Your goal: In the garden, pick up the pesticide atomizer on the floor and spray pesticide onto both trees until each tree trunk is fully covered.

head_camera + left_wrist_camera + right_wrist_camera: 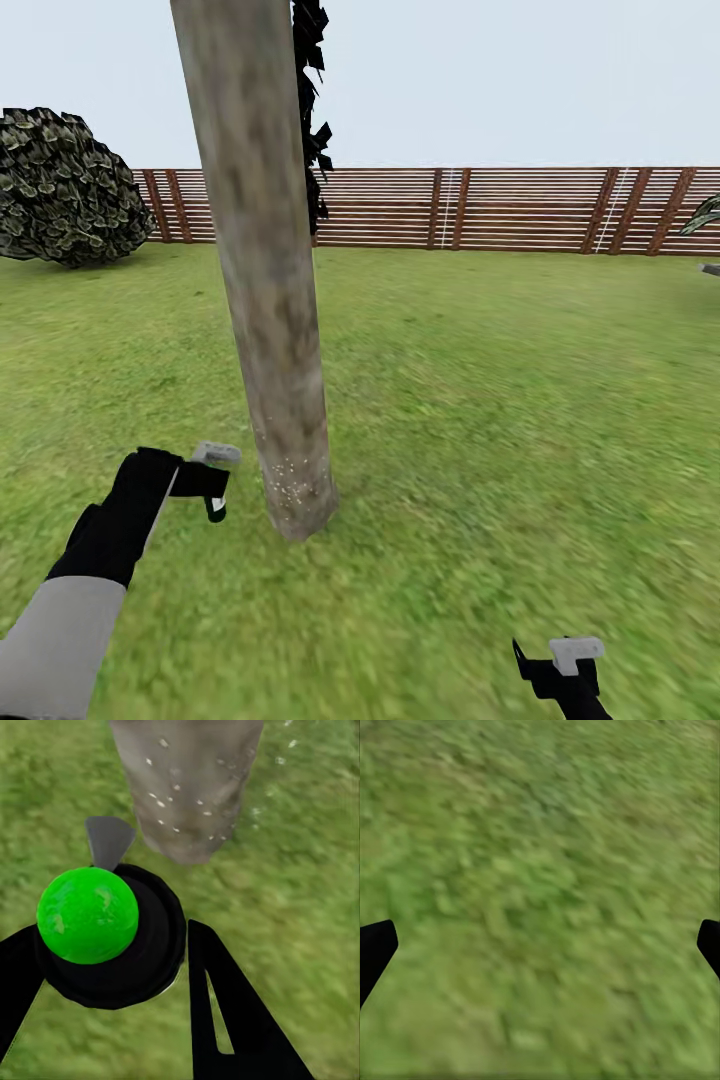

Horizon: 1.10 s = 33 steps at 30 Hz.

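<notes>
Spraying is under way: the pesticide atomizer [112, 937], a dark rounded body with a green cap in the left wrist view, is sitting clamped between the left gripper's [214, 492] black fingers [225, 1020], its grey nozzle pointing at the tree trunk [265, 300] just beside it at about three o'clock of the gripper. Pale pesticide specks [290, 478] are dotting only the trunk's base, at about six o'clock of the head view's centre; the mottled bark above is looking bare. To cover it well, I judge the nozzle should be sweeping upward and around the trunk while staying close. The right gripper [560, 672] is hanging over the grass lawn [540, 870] at five o'clock, fingers spread wide and holding nothing.
</notes>
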Motion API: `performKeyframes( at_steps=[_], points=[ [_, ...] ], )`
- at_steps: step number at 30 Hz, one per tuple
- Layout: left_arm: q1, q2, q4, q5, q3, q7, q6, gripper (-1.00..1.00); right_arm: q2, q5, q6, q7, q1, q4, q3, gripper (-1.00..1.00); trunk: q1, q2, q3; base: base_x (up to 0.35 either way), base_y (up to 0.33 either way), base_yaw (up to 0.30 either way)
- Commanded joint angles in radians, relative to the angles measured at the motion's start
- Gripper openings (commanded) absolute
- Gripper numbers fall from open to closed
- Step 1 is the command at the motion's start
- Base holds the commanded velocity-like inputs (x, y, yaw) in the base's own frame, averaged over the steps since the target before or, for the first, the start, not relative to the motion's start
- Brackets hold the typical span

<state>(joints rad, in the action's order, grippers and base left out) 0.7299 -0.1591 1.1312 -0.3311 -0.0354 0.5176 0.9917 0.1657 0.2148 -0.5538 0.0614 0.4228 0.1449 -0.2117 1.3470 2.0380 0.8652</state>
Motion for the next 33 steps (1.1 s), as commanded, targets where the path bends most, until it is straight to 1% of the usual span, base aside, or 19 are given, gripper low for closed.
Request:
performKeyframes(
  at_steps=[1, 2, 3, 5, 6, 7, 8, 10, 12, 13, 14, 16, 17, 20, 24, 29, 33],
  points=[
    [0.014, -0.013, -0.005, 0.003, -0.001, 0.001, 0.001, -1.0, 0.0, 0.0, 0.0, 0.0, 0.0, 0.0, 0.0, 1.0, 0.0, 0.0, 0.0, 0.0, 0.0, 0.0],
    [0.036, -0.037, -0.009, 0.004, -0.004, 0.001, 0.002, -1.0, 0.0, 0.0, 0.0, 0.0, 0.0, 0.0, 0.0, 1.0, 0.0, 0.0, 0.0, 0.0, 0.0, 0.0],
    [0.048, -0.048, -0.01, 0.004, -0.004, 0.001, 0.003, -1.0, 0.0, 0.0, 0.0, 0.0, 0.0, 0.0, 0.0, 1.0, 0.0, 0.0, 0.0, 0.0, 0.0, 0.0],
    [0.069, -0.056, -0.011, 0.004, -0.004, 0.001, 0.009, -1.0, 0.0, 0.0, 0.0, 0.0, 0.0, 0.0, 0.0, 1.0, 0.0, 0.0, 0.0, 0.0, 0.0, 0.0],
    [0.083, -0.044, -0.01, 0.005, 0.007, 0.001, 0.013, -1.0, 0.0, 0.0, 0.0, 0.0, 0.0, 0.001, 0.0, 1.0, 0.0, 0.0, 0.0, 0.0, 0.0, 0.0],
    [0.082, -0.023, -0.005, 0.004, 0.049, 0.001, 0.015, -1.0, 0.0, 0.0, 0.0, 0.0, 0.0, 0.001, 0.0, 1.0, 0.0, 0.0, 0.0, 0.0, 0.0, 0.0],
    [0.079, -0.014, 0.002, 0.005, 0.091, 0.001, 0.016, -1.0, 0.0, 0.0, 0.0, 0.0, 0.0, 0.001, 0.0, 1.0, 0.0, 0.0, 0.0, 0.0, 0.0, 0.0],
    [0.078, -0.008, 0.008, 0.007, 0.121, 0.001, 0.021, -1.0, 0.0, 0.0, 0.0, 0.0, 0.0, 0.001, 0.0, 1.0, 0.0, 0.0, 0.0, 0.0, 0.0, 0.0],
    [0.076, 0.001, 0.009, 0.009, 0.132, 0.002, 0.023, -1.0, 0.0, 0.0, 0.0, 0.0, 0.0, 0.001, 0.0, 1.0, 0.0, 0.0, 0.0, 0.0, 0.0, 0.0],
    [0.076, 0.006, 0.01, 0.01, 0.133, 0.003, 0.023, -1.0, 0.0, 0.0, 0.0, 0.0, 0.0, 0.001, 0.0, 1.0, 0.0, 0.0, 0.0, 0.0, 0.0, 0.0],
    [0.076, 0.024, 0.01, 0.01, 0.135, 0.008, 0.024, -1.0, 0.0, 0.0, 0.0, 0.0, 0.0, 0.001, 0.0, 1.0, 0.0, 0.0, 0.0, 0.0, 0.0, 0.0],
    [0.075, 0.032, 0.01, 0.01, 0.135, 0.011, 0.024, -1.0, 0.0, 0.0, 0.0, 0.0, 0.0, 0.001, 0.0, 1.0, 0.0, 0.0, 0.0, 0.0, 0.0, 0.0],
    [0.074, 0.041, 0.007, 0.012, 0.136, 0.017, 0.023, -1.0, 0.0, 0.0, 0.0, 0.0, -0.001, 0.001, 0.0, 1.0, 0.0, 0.0, 0.0, 0.0, 0.0, 0.0],
    [0.064, 0.043, -0.007, 0.013, 0.136, 0.019, 0.022, -1.0, 0.0, 0.0, 0.0, 0.0, 0.0, 0.001, 0.0, 1.0, 0.0, 0.0, 0.0, 0.0, 0.0, 0.0],
    [0.001, 0.043, -0.029, 0.012, 0.137, 0.02, 0.01, -1.0, 0.0, 0.0, 0.0, 0.0, 0.0, 0.001, 0.0, 1.0, 0.0, 0.0, 0.0, 0.0, 0.0, 0.0],
    [-0.023, 0.043, -0.075, 0.012, 0.138, 0.022, 0.006, -1.0, 0.0, 0.0, 0.0, 0.0, -0.001, 0.001, 0.0, 1.0, 0.0, 0.0, 0.0, 0.0, 0.0, 0.0],
    [-0.024, 0.043, -0.07, 0.012, 0.13, 0.022, 0.008, -1.0, 0.0, 0.0, 0.0, 0.0, 0.0, 0.0, 0.0, 1.0, 0.0, 0.0, 0.0, 0.0, 0.0, 0.0]
  ],
)
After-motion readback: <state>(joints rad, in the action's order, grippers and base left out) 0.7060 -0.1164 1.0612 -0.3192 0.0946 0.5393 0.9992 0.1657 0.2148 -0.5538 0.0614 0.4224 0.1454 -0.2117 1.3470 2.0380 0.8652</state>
